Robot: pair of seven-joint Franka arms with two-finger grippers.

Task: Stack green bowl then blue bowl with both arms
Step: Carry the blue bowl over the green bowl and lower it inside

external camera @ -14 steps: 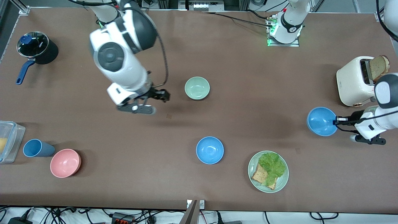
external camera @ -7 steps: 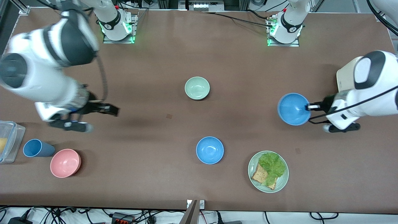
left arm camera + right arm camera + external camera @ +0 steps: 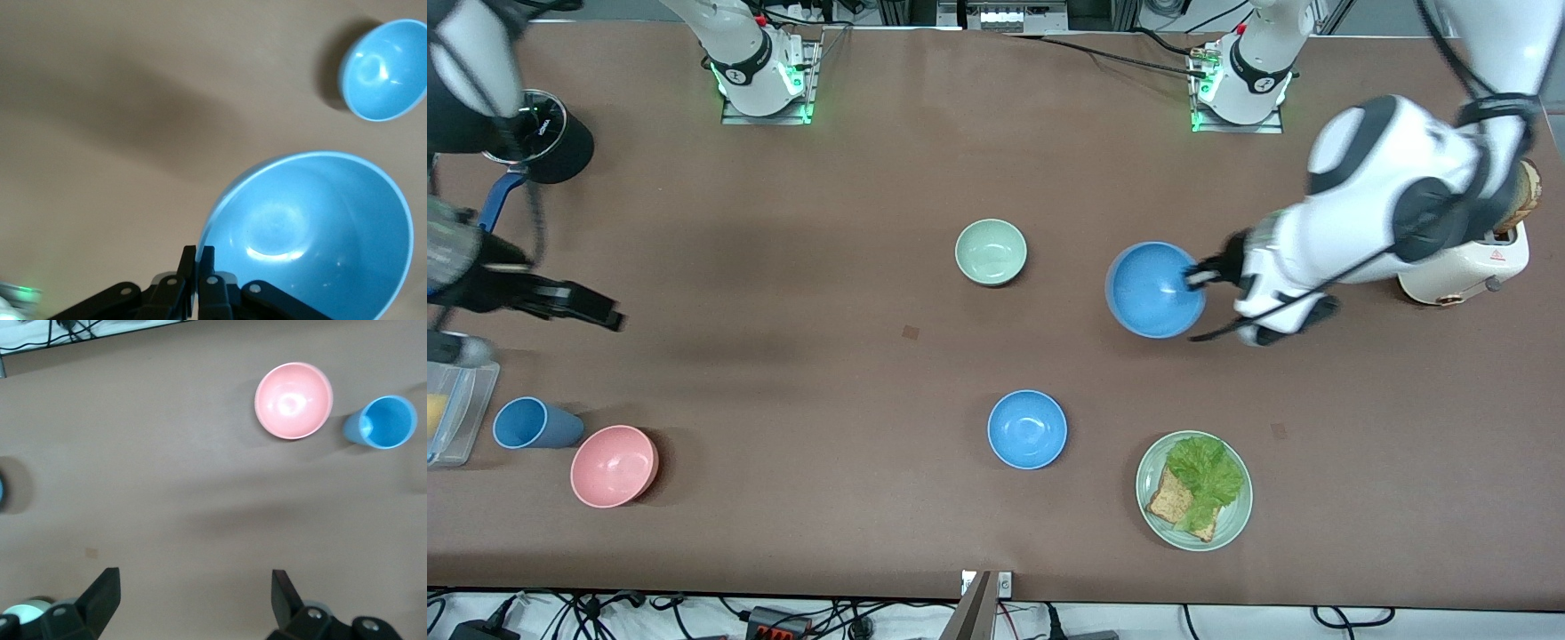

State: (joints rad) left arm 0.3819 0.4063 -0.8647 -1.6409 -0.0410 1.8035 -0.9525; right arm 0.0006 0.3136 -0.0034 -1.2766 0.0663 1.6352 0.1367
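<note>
Left wrist view alone shows left gripper fingers pinching blue bowl rim, aloft; right gripper spread wide, empty.

Brown table. Resting on it: green bowl mid-table; blue bowl nearer the camera; plate with lettuce and toast beside that; pink bowl and blue cup close together, by a clear container; black pot; toaster.
</note>
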